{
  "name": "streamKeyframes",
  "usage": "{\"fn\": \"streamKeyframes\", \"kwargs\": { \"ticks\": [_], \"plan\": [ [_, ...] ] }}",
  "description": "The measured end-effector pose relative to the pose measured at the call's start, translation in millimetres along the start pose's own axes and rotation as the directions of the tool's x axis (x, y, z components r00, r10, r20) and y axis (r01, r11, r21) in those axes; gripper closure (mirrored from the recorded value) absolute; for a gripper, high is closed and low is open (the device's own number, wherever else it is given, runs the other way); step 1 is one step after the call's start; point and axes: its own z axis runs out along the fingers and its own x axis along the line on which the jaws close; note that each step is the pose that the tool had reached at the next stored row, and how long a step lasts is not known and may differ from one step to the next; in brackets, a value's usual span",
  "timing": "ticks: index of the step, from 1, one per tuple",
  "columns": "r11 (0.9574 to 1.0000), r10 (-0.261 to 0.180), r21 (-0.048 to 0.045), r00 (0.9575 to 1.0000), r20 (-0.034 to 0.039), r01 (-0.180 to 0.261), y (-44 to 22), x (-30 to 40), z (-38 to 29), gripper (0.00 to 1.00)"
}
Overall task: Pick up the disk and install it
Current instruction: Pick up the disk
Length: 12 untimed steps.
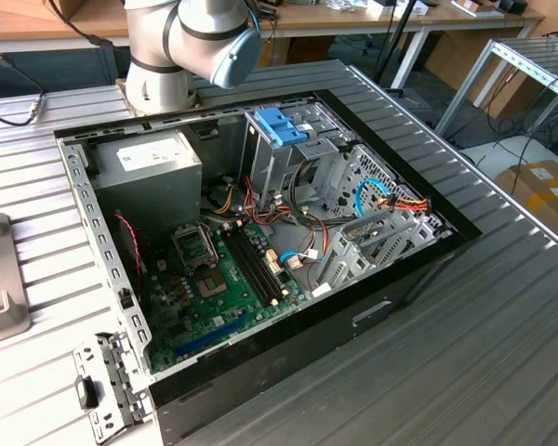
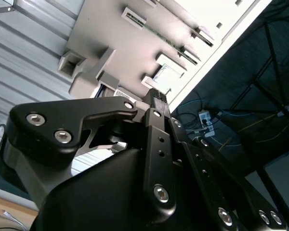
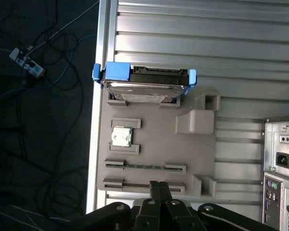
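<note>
On the ribbed grey metal counter (image 3: 183, 29), the flat silver-grey, blue-railed disk (image 3: 144, 87) sits at the edge; the black claw (image 3: 159, 186), pinched together and empty, might knock it off.

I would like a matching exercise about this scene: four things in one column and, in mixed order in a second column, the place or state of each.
Things:
1. disk
2. gripper
3. power supply
4. chip

Places or states:
A. shut, holding nothing
B. inside the open case
C. blue rails, in a holder at one end of the grey tray
D. in a small square holder of the tray

Pairs: 1-C, 2-A, 3-B, 4-D
</note>
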Motion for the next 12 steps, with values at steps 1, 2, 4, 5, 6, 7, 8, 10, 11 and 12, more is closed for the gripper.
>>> {"fn": "streamKeyframes", "kwargs": {
  "ticks": [1,2,4,5,6,7,8,10,11,12],
  "plan": [
    [1.0,-0.009,-0.0001,1.0,-0.0003,0.009,0.0,0.0,0.0,0.9],
    [0.9999,-0.016,-0.0003,0.9999,-0.0006,0.016,0.0,0.0,0.1,0.9],
    [0.9994,-0.036,-0.0008,0.9994,-0.0015,0.036,0.1,0.1,0.1,0.9],
    [0.9991,-0.043,-0.001,0.9991,-0.0018,0.043,0.0,0.0,0.0,0.9],
    [0.9987,-0.052,-0.0012,0.9987,-0.0022,0.052,0.0,0.0,0.1,0.9],
    [0.9983,-0.058,-0.0014,0.9983,-0.0024,0.058,0.0,0.0,0.1,0.9],
    [0.9976,-0.07,-0.0017,0.9976,-0.0029,0.07,0.0,0.0,0.1,0.9],
    [0.9958,-0.092,-0.0023,0.9958,-0.0038,0.092,0.0,0.0,0.1,0.9],
    [0.995,-0.1,-0.0025,0.995,-0.0041,0.1,0.0,0.0,0.1,0.9],
    [0.9936,-0.113,-0.0029,0.9936,-0.0047,0.113,0.0,0.0,0.1,0.9]
  ]
}}
